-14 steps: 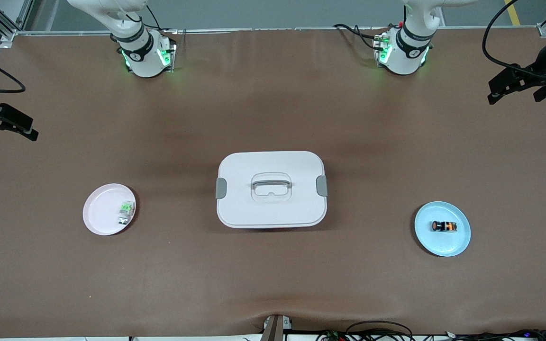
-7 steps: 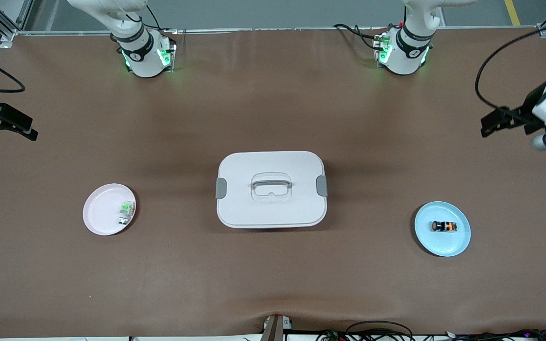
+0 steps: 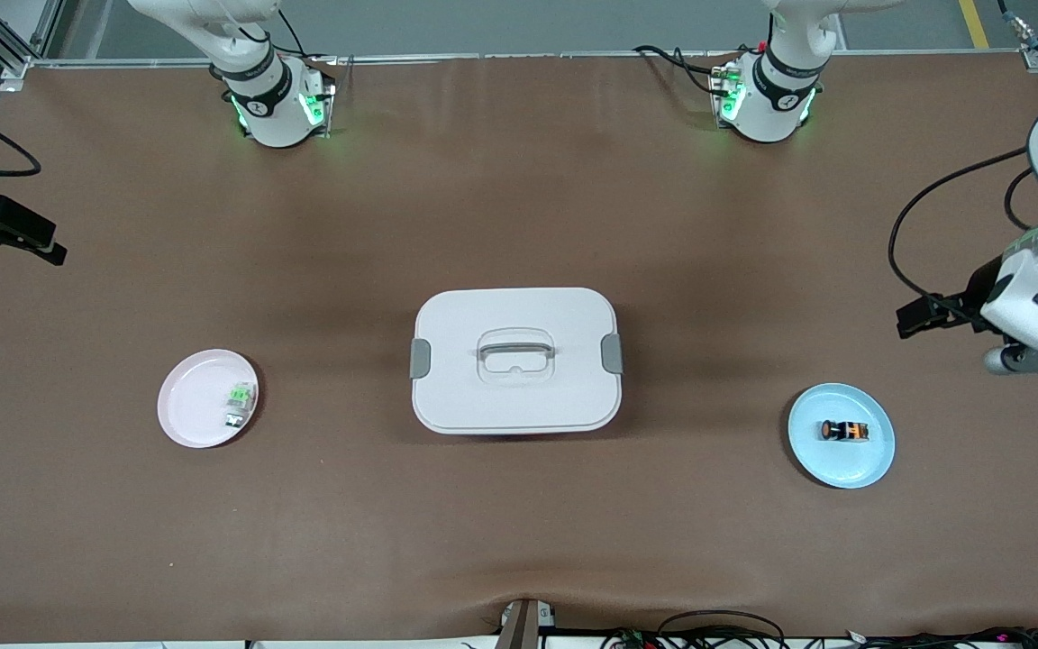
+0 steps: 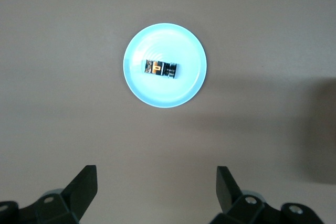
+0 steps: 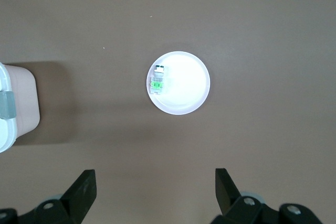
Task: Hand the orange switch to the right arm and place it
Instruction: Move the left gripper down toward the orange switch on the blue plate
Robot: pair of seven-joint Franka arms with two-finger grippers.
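The orange switch (image 3: 845,431) lies on its side on a light blue plate (image 3: 870,464) toward the left arm's end of the table. It also shows in the left wrist view (image 4: 161,68) on that plate (image 4: 186,85). My left gripper (image 3: 911,318) is open and empty, up in the air over bare table beside the blue plate; in its wrist view (image 4: 157,182) the jaws stand wide apart. My right gripper (image 3: 46,248) is open and empty over the table's edge at the right arm's end, and it waits; its wrist view (image 5: 156,182) shows the jaws wide apart.
A white lidded box (image 3: 516,359) with a handle stands at the table's middle. A pale pink plate (image 3: 190,406) with a pale green and clear small part (image 3: 238,403) lies toward the right arm's end; the right wrist view shows the plate (image 5: 189,85) and the part (image 5: 157,80).
The left arm has swung its gripper down the table toward the blue plate. The right gripper has barely moved. The switch and plates have not moved.
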